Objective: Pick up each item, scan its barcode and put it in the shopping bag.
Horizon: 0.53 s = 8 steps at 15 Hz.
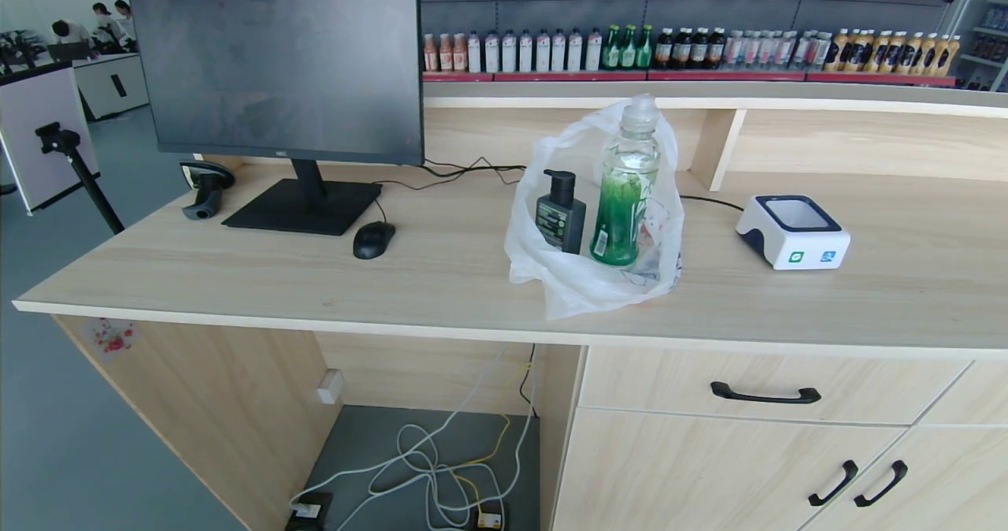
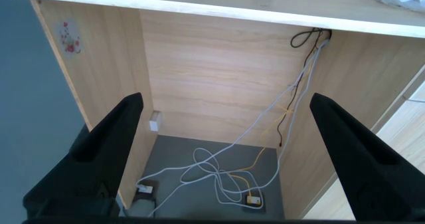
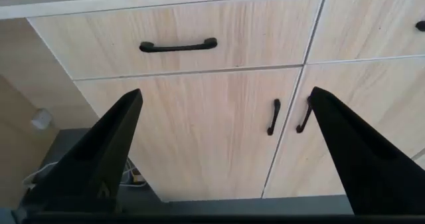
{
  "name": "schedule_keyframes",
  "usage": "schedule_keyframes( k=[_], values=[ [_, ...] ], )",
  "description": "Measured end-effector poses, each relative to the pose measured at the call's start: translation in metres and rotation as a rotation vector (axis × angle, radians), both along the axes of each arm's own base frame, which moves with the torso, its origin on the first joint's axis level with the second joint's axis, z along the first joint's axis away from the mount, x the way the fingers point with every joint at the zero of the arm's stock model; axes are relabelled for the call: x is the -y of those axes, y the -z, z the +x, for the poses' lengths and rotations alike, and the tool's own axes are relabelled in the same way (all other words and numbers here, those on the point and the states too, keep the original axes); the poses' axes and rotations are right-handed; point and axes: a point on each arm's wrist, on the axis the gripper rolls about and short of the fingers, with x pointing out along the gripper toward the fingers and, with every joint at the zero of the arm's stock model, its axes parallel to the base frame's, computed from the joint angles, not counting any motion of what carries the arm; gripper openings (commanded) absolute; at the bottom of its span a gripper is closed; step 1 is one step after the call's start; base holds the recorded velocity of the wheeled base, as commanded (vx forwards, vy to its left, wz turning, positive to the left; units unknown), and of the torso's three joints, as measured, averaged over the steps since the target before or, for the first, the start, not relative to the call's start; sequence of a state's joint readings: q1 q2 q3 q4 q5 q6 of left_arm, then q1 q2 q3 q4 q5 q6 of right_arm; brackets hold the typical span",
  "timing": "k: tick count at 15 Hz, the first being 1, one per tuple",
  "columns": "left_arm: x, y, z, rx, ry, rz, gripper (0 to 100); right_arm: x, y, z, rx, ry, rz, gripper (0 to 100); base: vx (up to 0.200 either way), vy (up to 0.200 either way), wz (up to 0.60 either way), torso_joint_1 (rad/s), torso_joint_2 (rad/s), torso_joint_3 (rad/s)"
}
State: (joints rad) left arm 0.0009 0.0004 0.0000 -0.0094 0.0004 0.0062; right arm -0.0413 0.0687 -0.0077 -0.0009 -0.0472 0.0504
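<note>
shopping bag (image 1: 587,279): sitting at middle of bench (image 1: 236,279), near front edge, mouth gaping
green bottle (image 1: 626,192): standing upright inside shopping bag
pump bottle (image 1: 561,214): standing inside shopping bag, just beside green bottle
scanner (image 1: 793,232): sitting toward right end of bench, apart from shopping bag
left gripper (image 2: 224,98): fingers (image 2: 106,157) released, grasping nothing, hanging below front edge of bench
right gripper (image 3: 224,91): fingers released, grasping nothing, facing drawers (image 3: 265,31) under bench

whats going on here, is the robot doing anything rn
Nothing is being handled at this moment. Both grippers are open and empty, low in front of the counter: the left gripper faces the open bay with cables, the right gripper faces the drawers. On the counter, a green bottle and a pump bottle stand in the bag, with the scanner to its right.
</note>
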Motion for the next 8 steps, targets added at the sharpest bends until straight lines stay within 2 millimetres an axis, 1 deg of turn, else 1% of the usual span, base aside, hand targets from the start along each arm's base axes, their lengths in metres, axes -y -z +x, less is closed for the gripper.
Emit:
schedule_keyframes(
  k=[2, 4, 5, 8],
  values=[
    [0.0000, 0.0000, 0.0000, 0.000, 0.001, 0.003, 100, -0.0001, 0.0021, -0.0027, 0.034, -0.057, -0.047, 100, 0.000, 0.000, 0.00, 0.000, 0.00, 0.000],
    [0.0000, 0.0002, 0.0000, -0.002, 0.001, 0.003, 100, 0.0000, 0.0031, -0.0041, 0.051, -0.069, -0.052, 100, 0.000, 0.000, 0.00, 0.000, 0.00, 0.000],
    [0.0000, 0.0002, 0.0000, -0.002, 0.002, 0.004, 100, 0.0000, 0.0033, -0.0045, 0.056, -0.070, -0.051, 100, 0.000, 0.000, -0.60, 0.002, 0.00, 0.002],
    [0.0000, 0.0002, 0.0000, -0.002, 0.000, 0.003, 100, 0.0000, 0.0036, -0.0049, 0.060, -0.072, -0.037, 100, 0.000, -0.200, -0.60, 0.002, 0.00, 0.002]
  ],
)
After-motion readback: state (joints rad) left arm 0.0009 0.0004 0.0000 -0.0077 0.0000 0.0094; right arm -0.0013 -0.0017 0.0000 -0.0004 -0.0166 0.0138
